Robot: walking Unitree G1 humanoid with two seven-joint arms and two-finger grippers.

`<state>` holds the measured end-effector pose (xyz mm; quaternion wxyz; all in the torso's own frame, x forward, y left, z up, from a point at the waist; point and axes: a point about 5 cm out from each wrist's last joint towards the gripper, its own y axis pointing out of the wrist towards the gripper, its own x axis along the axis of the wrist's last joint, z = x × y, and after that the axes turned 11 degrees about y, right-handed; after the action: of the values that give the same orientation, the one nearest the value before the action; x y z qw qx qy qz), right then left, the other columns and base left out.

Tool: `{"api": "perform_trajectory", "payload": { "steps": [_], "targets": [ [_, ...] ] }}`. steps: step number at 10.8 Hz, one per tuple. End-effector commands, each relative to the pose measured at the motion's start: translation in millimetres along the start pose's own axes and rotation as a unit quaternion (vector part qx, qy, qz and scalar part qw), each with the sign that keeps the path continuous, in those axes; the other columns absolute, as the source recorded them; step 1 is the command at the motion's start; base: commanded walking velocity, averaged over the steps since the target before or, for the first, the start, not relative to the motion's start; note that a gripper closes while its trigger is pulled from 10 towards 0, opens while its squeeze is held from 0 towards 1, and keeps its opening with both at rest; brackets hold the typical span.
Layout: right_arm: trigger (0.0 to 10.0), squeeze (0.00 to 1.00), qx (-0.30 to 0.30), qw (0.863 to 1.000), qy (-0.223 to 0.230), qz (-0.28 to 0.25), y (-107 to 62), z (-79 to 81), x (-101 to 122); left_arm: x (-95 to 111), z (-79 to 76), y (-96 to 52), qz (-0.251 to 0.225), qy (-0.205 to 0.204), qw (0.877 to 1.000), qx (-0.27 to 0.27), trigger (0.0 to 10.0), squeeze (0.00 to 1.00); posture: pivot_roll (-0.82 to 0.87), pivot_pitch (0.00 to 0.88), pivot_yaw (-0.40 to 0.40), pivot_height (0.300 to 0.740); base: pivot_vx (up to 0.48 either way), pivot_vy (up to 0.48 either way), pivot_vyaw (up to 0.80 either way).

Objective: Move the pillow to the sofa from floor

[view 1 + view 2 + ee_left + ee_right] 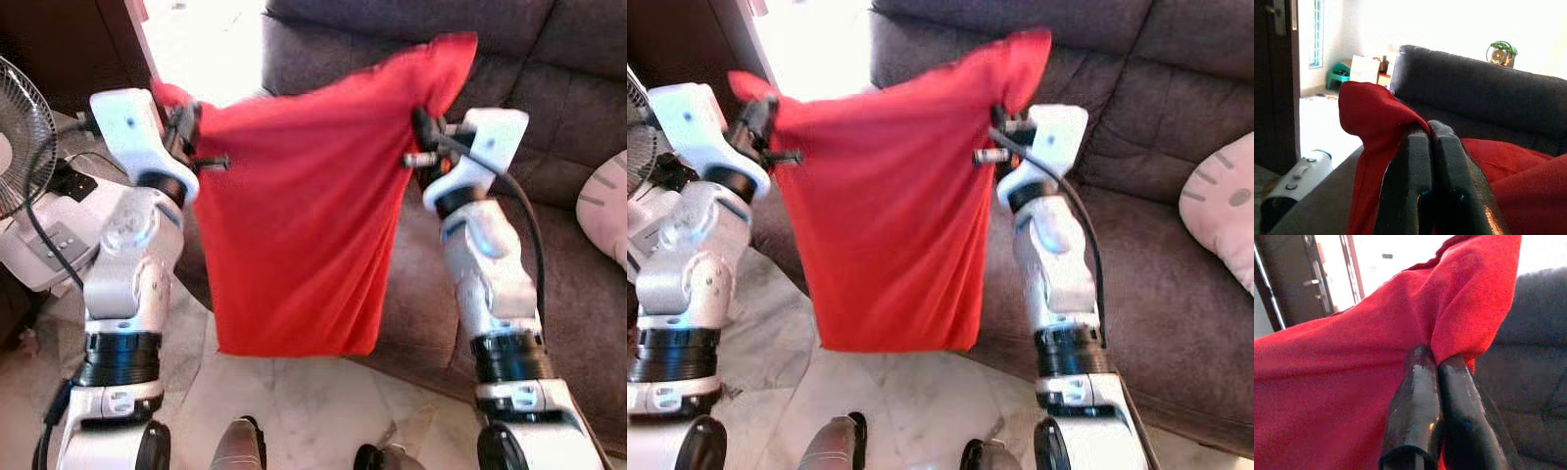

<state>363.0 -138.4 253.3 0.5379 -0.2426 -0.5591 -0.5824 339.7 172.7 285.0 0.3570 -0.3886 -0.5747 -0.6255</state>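
Observation:
The red pillow [294,225] hangs limp like a flat cloth, held up in the air by its two top corners in front of the dark grey sofa [568,108]. My left gripper [186,127] is shut on the pillow's top left corner, and the left wrist view shows its fingers [1415,166] pinched together on the red fabric [1371,112]. My right gripper [423,127] is shut on the top right corner, and its fingers [1418,396] clamp a fold of the fabric [1352,382]. The pillow's lower edge hangs above the floor at the sofa's front.
A pink cushion [607,206] with whisker marks lies on the sofa seat at right. A standing fan [20,137] and a white appliance [49,235] with cables stand at left. Pale marble floor [294,411] lies below, with a bright doorway [206,39] beyond.

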Motion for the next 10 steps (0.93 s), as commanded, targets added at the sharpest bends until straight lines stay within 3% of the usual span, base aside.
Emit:
{"api": "perform_trajectory", "payload": {
  "steps": [1, 4, 9, 10],
  "targets": [
    [10.0, 0.00, 0.000, 0.999, -0.002, -0.051, 2.5, -0.4, 20.6, 17.7, 7.3, 0.0, -0.044, 0.026, 0.999, 0.014, 10.0, 0.00, 0.12, 0.117, 0.014, 0.703, 0.000, 0.000, 0.00],
    [10.0, 0.00, -0.009, 0.999, -0.003, -0.031, 2.2, -2.4, 12.3, 13.9, 14.6, -3.8, -0.033, 0.037, 0.998, 0.037, 10.0, 0.00, 0.12, 0.125, 0.009, 0.703, 0.000, 0.000, 0.00],
    [10.0, 0.00, -0.011, 1.000, -0.020, -0.004, 7.7, -3.1, 1.9, -2.7, 14.4, 9.2, -0.006, 0.059, 0.998, 0.017, 10.0, 0.00, 0.13, 0.158, -0.007, 0.703, 0.000, 0.000, 0.00],
    [10.0, 0.00, -0.022, 0.999, -0.021, -0.010, 10.0, -6.7, 6.0, 2.9, 13.2, 15.2, -0.013, 0.071, 0.997, 0.010, 10.0, 0.00, 0.13, 0.159, -0.007, 0.703, 0.000, 0.000, 0.00]
  ]
}}
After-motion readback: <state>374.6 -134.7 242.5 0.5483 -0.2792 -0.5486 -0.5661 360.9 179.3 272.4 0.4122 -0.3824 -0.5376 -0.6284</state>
